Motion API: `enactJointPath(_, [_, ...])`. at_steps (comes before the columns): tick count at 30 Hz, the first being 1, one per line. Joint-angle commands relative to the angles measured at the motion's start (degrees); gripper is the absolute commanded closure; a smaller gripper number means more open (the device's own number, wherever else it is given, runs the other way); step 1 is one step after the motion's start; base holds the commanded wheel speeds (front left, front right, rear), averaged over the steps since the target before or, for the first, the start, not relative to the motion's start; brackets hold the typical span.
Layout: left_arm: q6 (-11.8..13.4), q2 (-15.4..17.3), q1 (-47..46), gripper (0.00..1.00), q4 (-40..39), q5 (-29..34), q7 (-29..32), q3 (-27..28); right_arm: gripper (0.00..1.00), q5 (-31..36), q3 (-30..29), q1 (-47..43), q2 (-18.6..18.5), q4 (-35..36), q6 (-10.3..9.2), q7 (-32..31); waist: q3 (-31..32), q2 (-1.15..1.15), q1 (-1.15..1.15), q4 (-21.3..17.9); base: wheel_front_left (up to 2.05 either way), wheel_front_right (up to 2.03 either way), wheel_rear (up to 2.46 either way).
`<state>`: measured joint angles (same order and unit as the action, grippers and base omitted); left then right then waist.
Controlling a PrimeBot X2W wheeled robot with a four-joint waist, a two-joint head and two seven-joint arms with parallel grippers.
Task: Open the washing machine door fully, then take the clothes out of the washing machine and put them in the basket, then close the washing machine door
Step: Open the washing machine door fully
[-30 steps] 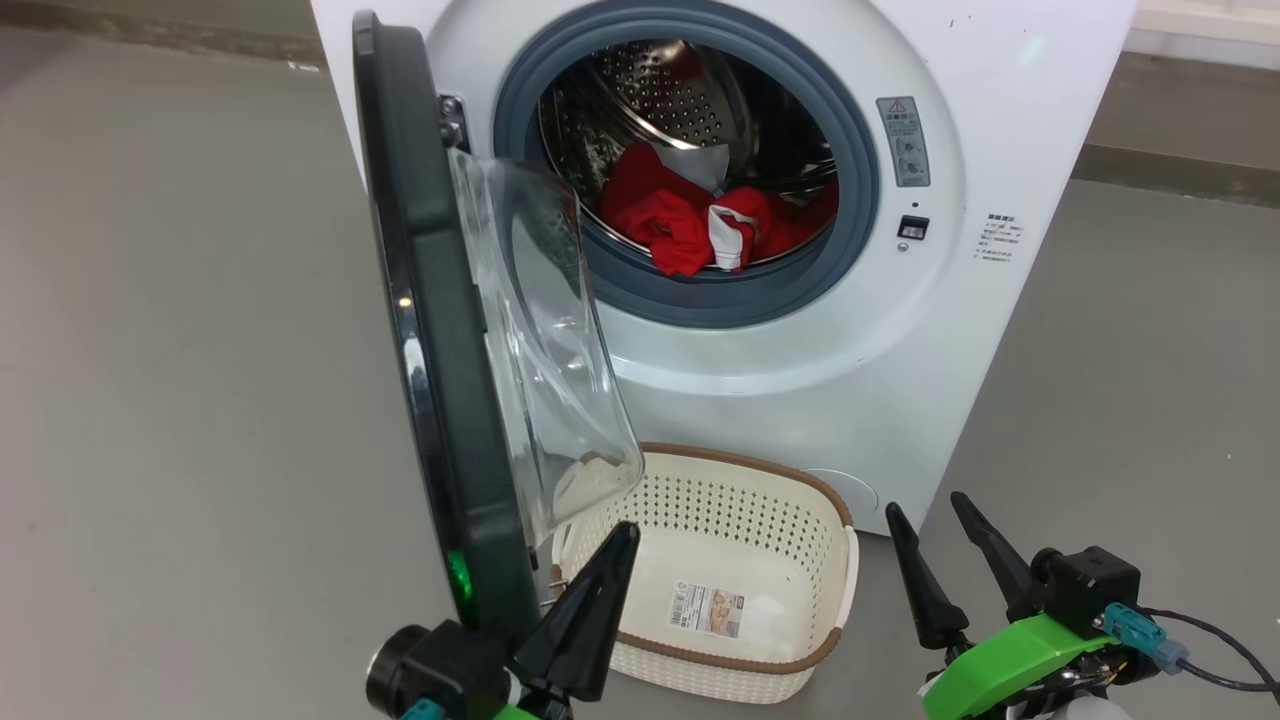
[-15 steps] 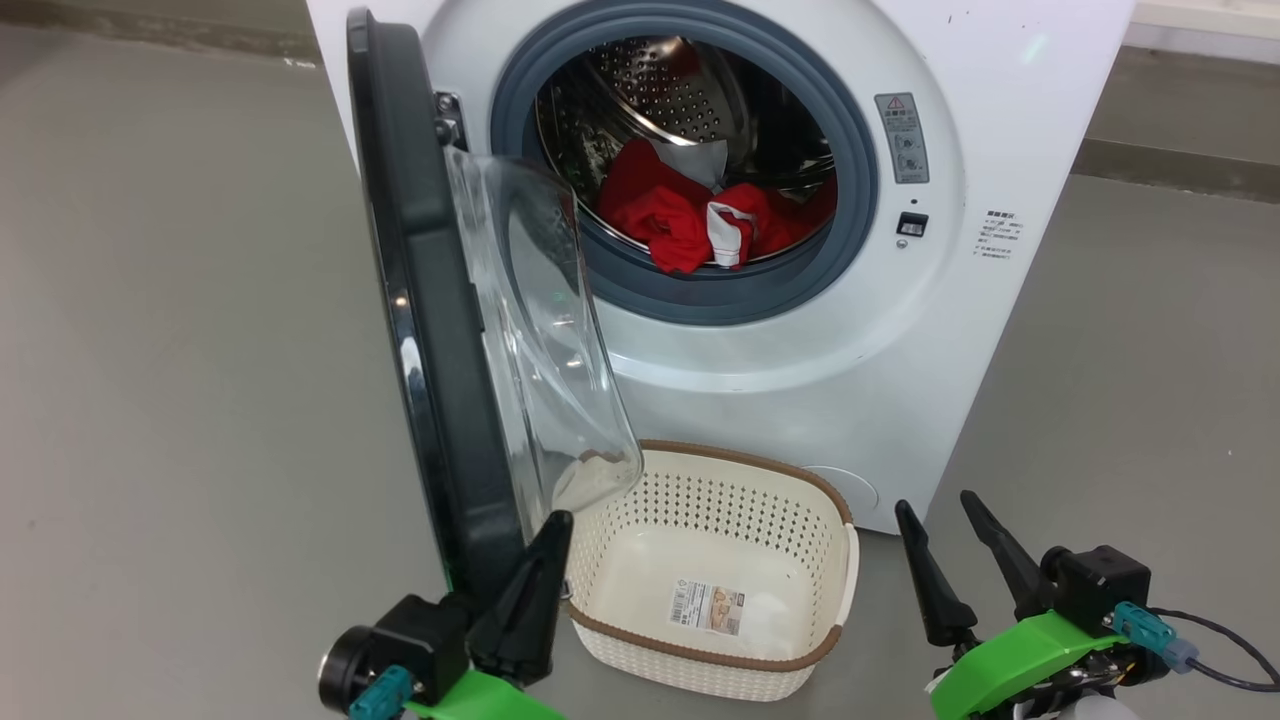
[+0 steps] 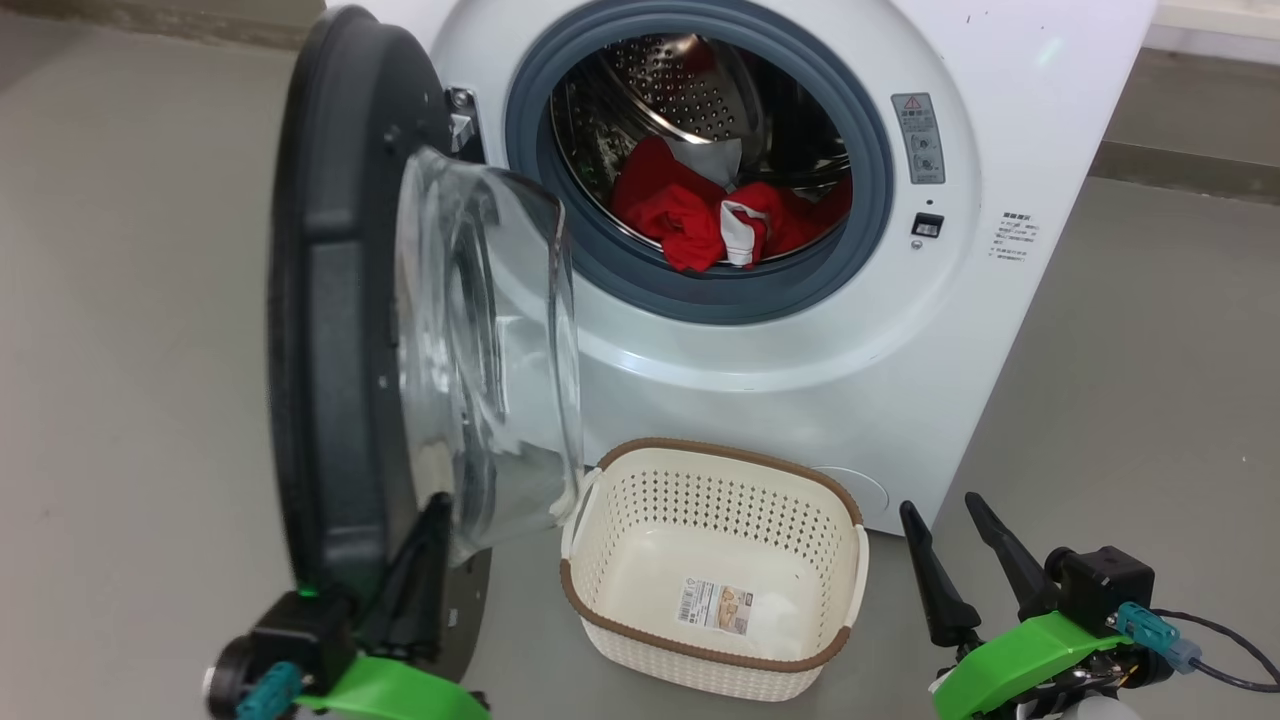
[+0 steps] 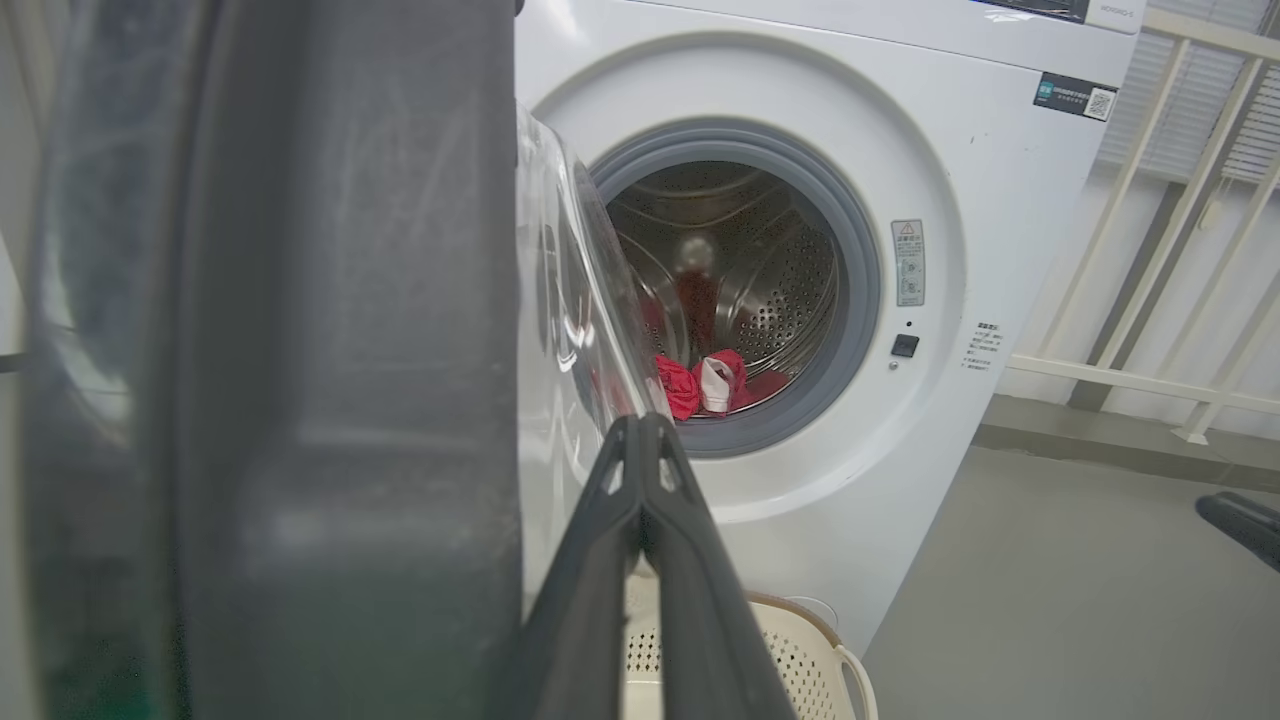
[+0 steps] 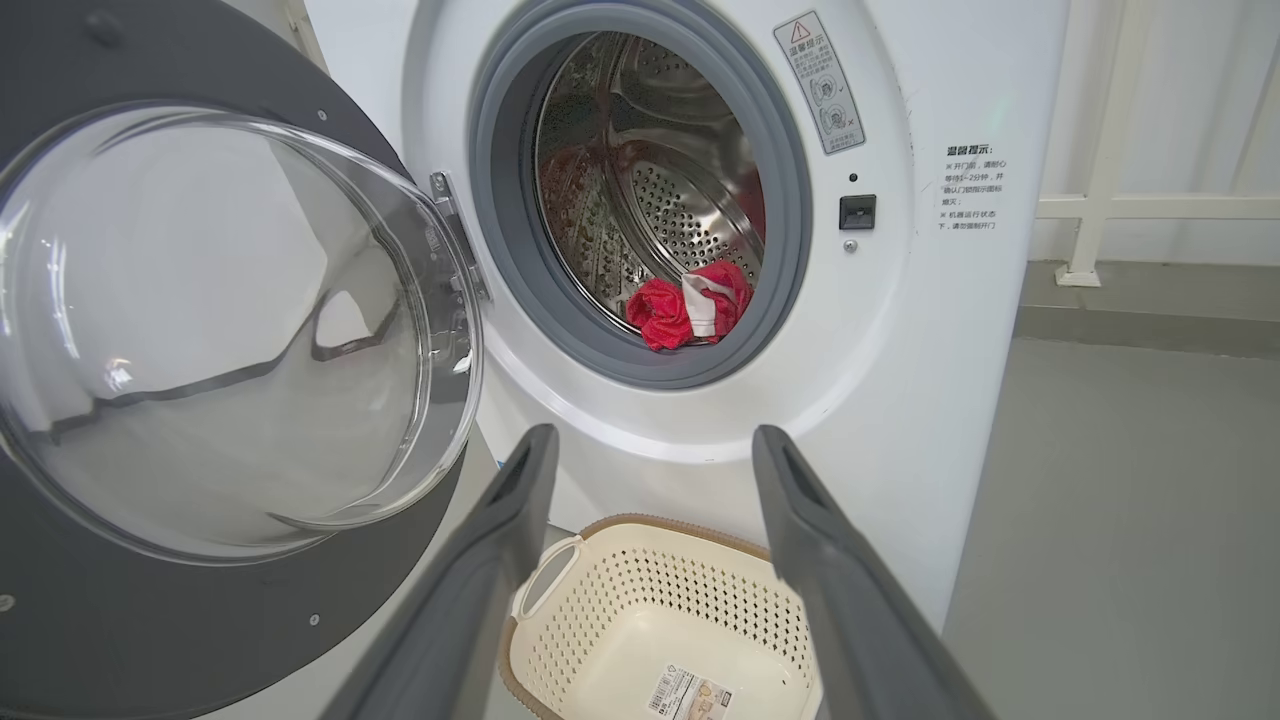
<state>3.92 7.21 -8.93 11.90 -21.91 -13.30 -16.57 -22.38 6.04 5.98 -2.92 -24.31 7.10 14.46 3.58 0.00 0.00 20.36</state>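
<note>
Working through the head view first, I judge the opening step nearly done. The large round washing machine door with its glossy black rim and bulging clear glass bowl [image 3: 330, 350] stands swung well out, just left of my left claw [image 3: 438, 505]. That claw's two dark fingers are pressed together and lie against the door's inner face below the glass. My right claw [image 3: 938, 503] hovers spread wide, holding nothing. Between the two claws sits the small cream-white perforated plastic basket with a brown rim [image 3: 700, 455], with no garment in it. Up beyond both claws, the bright red bunched clothes with a white cloth piece [image 3: 700, 215] lie at the front of the drum of the big white front-loading washing machine [image 3: 760, 380]. Unloading and closing are all left to do.

In the left wrist view the door's dark rim sits close on the left of the pressed-together fingers, with the glass beside their tip and the clothes ahead.

In the right wrist view the clothes lie ahead between the spread fingers, the basket sits low between them, and the door is off to their left.

Compared with a second ago in the head view, the door has swung wider and shows more of its inner face. My left claw has gone left and lower with it, and the basket now shows clear of the glass. The camera has shifted slightly too. The right claw and clothes are unchanged.
</note>
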Motion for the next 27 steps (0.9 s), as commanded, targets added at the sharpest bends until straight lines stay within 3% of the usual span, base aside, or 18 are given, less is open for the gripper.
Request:
enactJointPath(1, [1.29, 1.93, -0.55, 1.00, -1.75, -0.50, -0.63, 3.64, 0.00, -0.87, 0.94, 0.85, 0.04, 1.14, 0.39, 0.53, 0.04, 0.00, 0.00, 0.16, 0.00, 0.00, 0.00])
enactJointPath(19, [8.58, 9.49, 2.68, 1.00, -4.96, -1.49, 4.02, 12.71, 0.00, 0.85, 0.25, 0.98, 0.04, 0.75, 0.39, 0.53, -0.62, 0.00, 0.00, 0.40, 0.00, 0.00, 0.00])
enactJointPath(27, [8.85, 11.74, 1.63, 1.00, -3.83, -2.98, 4.49, 15.53, 0.00, 2.04, -0.52, 0.83, 0.04, 0.73, 0.39, 0.54, -1.20, 0.00, 0.00, 0.08, 0.00, 0.00, 0.00])
